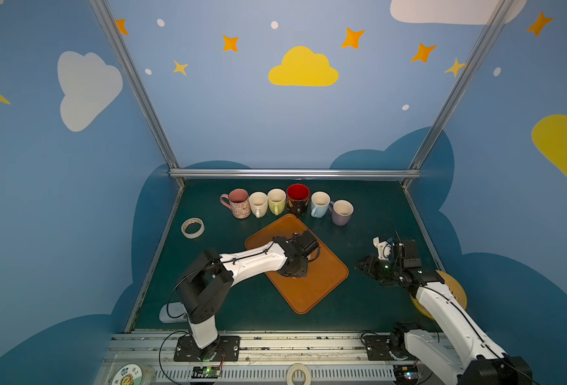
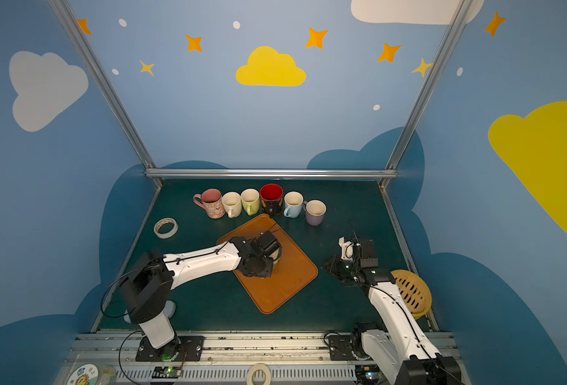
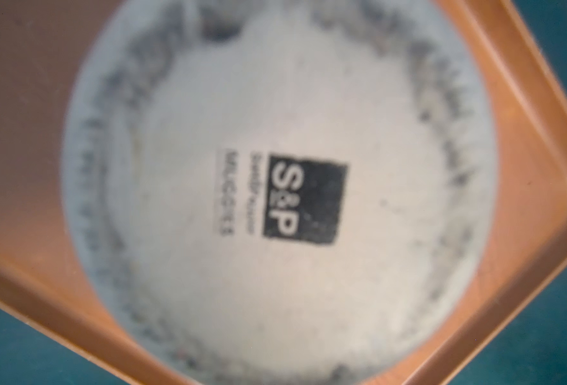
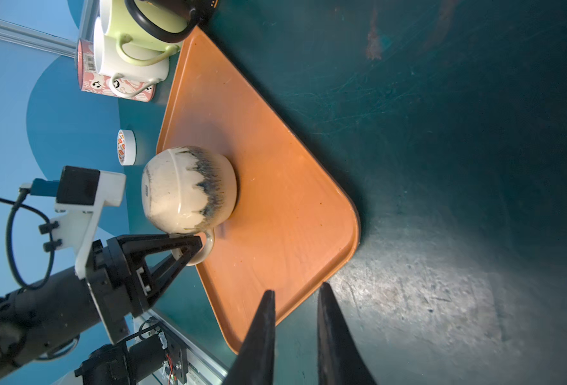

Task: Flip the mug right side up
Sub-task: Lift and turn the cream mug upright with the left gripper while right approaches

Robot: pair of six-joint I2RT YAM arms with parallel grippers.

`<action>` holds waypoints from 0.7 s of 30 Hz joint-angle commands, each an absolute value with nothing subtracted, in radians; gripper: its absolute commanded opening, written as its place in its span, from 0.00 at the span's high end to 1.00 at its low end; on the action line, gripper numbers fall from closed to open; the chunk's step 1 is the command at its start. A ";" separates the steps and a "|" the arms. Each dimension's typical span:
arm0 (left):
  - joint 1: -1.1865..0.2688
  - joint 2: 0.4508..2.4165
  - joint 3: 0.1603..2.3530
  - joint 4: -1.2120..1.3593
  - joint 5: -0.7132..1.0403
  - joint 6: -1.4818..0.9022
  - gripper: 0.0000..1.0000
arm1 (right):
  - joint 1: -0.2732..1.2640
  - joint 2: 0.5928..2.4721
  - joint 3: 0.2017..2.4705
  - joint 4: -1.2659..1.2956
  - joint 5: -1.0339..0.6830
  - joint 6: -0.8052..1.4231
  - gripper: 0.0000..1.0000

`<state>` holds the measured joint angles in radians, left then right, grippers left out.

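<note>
- Table [image 1: 342, 310]: dark green mat, scuffed, inside a blue booth w/ clouds & stars painted on the walls
- L arm [image 1: 252, 260]: white & black, reaches from front left over the tray, wrist bent down above the mug
- R arm [image 1: 442, 310]: front right, wrist off the tray's right side, above bare table
- Tray [image 1: 308, 293]: orange, rounded corners, lies skewed mid-table, one corner pointing at the cups at the back
- Row of cups [image 1: 276, 201]: six, all upright, side by side along the back: pink, white, yellow-green, dark w/ red inside, pale blue, purple
- Basket [image 2: 412, 293]: yellow, slotted, at the right edge, partly behind the R arm
- Mug [image 4: 182, 190]: cream w/ a dark blue speckled band near the rim. It sits upside down on the tray, rim flat on it. L wrist view, blurred, shows its base [image 3: 275, 200] w/ a black "S&P" stamp
- Tape roll [image 1: 192, 228]: flat on the table, left of the tray, apart from it
- L pincer [image 4: 192, 248]: closed on the mug's handle [image 4: 210, 245], tips pinching the loop from both sides; mug not lifted
- R pincer [image 4: 295, 290]: jaws a little apart, nothing btwn them, tips near the tray's right corner, well apart from the mug
</note>
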<state>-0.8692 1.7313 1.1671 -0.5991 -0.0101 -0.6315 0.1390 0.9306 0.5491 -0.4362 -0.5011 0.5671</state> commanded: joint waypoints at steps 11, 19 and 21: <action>-0.708 1.566 0.920 -0.148 0.317 -0.746 0.96 | 0.158 0.911 0.513 -0.350 -0.586 0.579 0.82; -0.614 1.543 0.871 0.003 0.452 -0.825 0.96 | 0.196 0.932 0.508 -0.272 -0.629 0.628 0.82; -0.599 1.542 0.871 0.025 0.471 -0.842 0.96 | 0.205 0.942 0.508 -0.250 -0.638 0.645 0.82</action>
<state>-0.6155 1.5703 0.8669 -0.0864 0.4015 -0.8078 0.1940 0.9329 0.5137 -0.3031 -0.6090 0.6159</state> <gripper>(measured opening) 0.180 0.183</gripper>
